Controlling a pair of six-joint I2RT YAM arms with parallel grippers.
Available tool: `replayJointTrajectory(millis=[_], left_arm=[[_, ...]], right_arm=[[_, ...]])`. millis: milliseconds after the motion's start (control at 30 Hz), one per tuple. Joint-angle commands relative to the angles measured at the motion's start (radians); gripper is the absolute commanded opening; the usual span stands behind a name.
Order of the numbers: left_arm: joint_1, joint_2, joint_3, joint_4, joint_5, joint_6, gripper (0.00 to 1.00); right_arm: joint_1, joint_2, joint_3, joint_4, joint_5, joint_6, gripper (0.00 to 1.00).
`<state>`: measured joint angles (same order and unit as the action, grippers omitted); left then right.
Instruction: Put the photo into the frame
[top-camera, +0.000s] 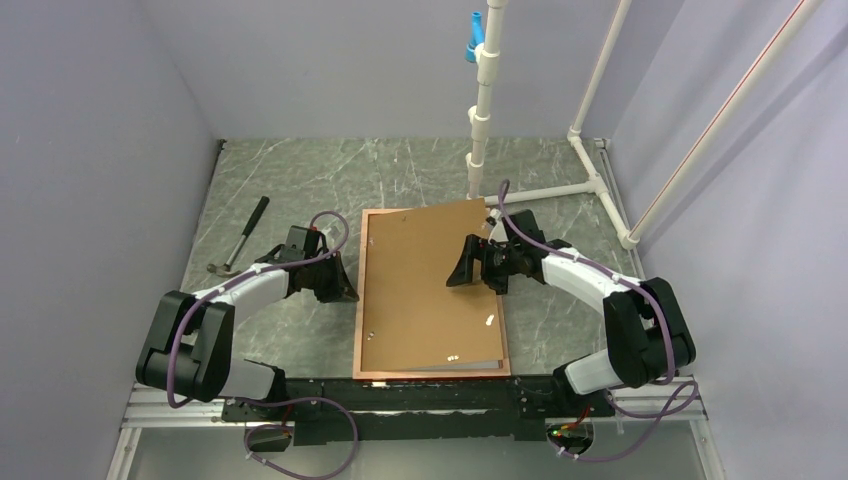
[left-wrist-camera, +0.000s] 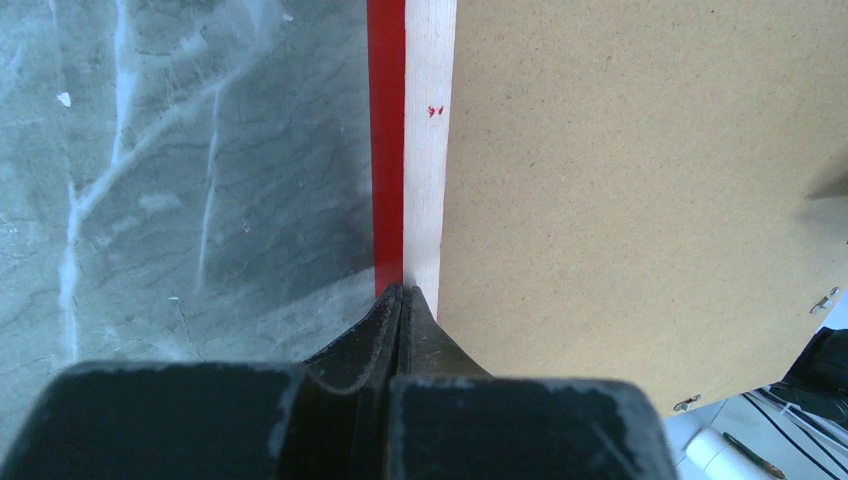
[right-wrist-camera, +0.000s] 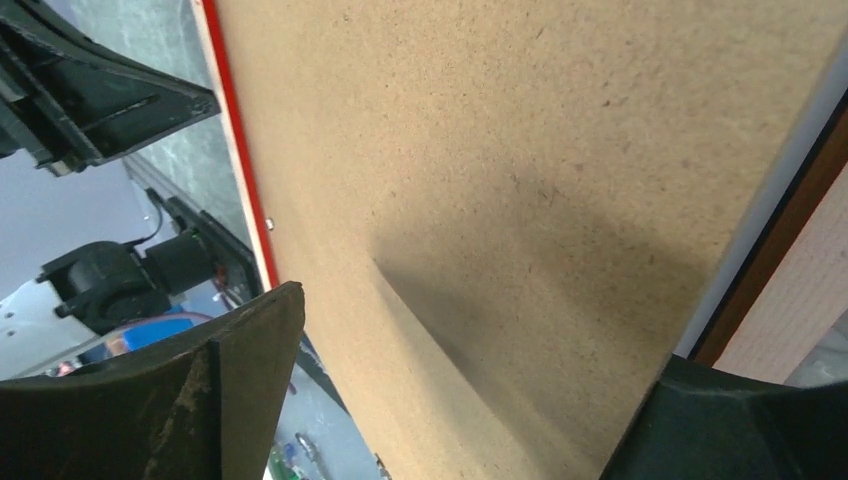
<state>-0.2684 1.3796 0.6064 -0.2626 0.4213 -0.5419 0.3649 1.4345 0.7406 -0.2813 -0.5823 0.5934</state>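
Note:
The frame (top-camera: 361, 300) lies face down in the middle of the table, with its copper-orange edge showing. A plain brown backing board (top-camera: 425, 290) lies on it, slightly askew. The photo is hidden. My left gripper (top-camera: 340, 288) is shut, its tips touching the frame's left edge. In the left wrist view the gripper (left-wrist-camera: 403, 292) meets the red edge of the frame (left-wrist-camera: 386, 150) beside the board (left-wrist-camera: 640, 200). My right gripper (top-camera: 470, 268) is open over the board's right side. In the right wrist view its fingers (right-wrist-camera: 230, 380) stand wide apart above the board (right-wrist-camera: 480, 180).
A hammer (top-camera: 240, 238) lies on the table, far left of the frame. A white pipe stand (top-camera: 480, 120) rises behind the frame, its base pipes (top-camera: 590, 180) running along the back right. Grey walls close in both sides.

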Motion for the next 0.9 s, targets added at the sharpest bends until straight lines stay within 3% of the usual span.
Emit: replayJointTrajectory(millis=[0,333,867], left_arm=[[-0.015,0.029,0.002,0.006,-0.048,0.023,0.02],[-0.015,0.023,0.003,-0.002,-0.058,0.028,0.02],[-0.015,0.019,0.001,-0.008,-0.066,0.030,0.02]], right_arm=[[0.035,-0.008,0.056,-0.042,0.085,-0.038,0.87],[0.076,0.012,0.078,-0.099,0.205,-0.064,0.99],[0.091,-0.012,0.111,-0.183,0.364,-0.084,1.00]])
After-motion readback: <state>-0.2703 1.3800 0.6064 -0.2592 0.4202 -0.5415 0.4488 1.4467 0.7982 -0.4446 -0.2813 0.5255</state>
